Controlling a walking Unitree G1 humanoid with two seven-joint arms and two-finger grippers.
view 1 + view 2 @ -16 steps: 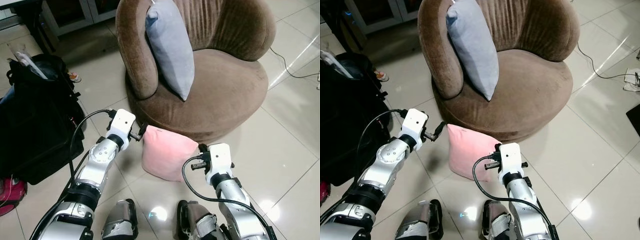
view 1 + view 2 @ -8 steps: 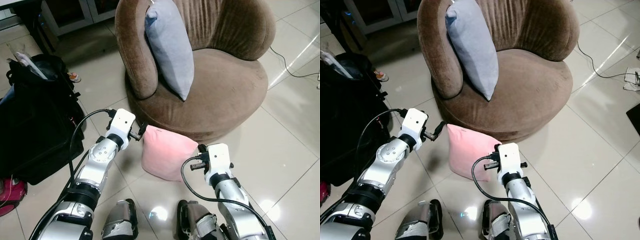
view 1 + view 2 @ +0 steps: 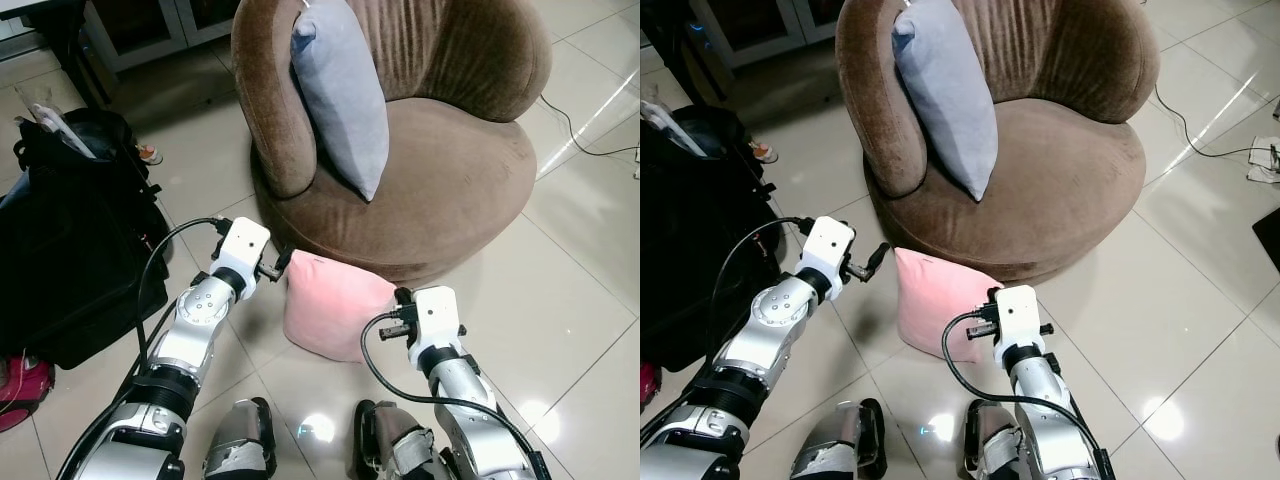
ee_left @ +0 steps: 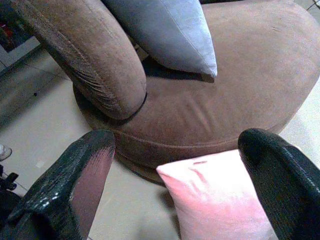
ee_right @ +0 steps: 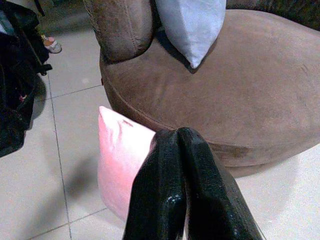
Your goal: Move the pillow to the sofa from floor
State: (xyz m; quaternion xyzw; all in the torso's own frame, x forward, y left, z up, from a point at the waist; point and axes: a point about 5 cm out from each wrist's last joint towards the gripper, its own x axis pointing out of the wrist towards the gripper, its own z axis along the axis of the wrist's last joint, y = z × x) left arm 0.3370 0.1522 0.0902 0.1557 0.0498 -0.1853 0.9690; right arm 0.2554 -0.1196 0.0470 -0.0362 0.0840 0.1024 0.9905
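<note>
On floor by brown sofa [image 3: 440, 170]: pink pillow [image 3: 335, 310] | left gripper [image 4: 175, 185] spread wide | right gripper [image 5: 182, 145] closed, empty

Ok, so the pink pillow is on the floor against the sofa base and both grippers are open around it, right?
Not quite. The right gripper is shut, fingers pressed together, as the right wrist view shows. The left gripper is open, and the pink pillow is on the floor against the sofa base.

Pink pillow [image 3: 335, 318] right edge hidden behind right wrist; sofa [image 3: 450, 170] top cut off.
</note>
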